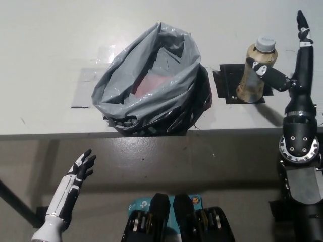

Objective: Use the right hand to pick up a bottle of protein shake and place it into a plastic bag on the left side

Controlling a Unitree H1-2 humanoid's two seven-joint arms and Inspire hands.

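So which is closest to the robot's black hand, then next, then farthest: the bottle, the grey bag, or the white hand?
From the black right hand in the head view:
1. Bottle, right beside the hand at the table's right, seemingly touching it.
2. Grey bag, mid-table, to the hand's left.
3. White hand, lower left, below the table edge.

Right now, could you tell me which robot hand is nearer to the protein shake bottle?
Right. The right robot hand is against the bottle on its right side; the left robot hand hangs open below the table edge, far left.
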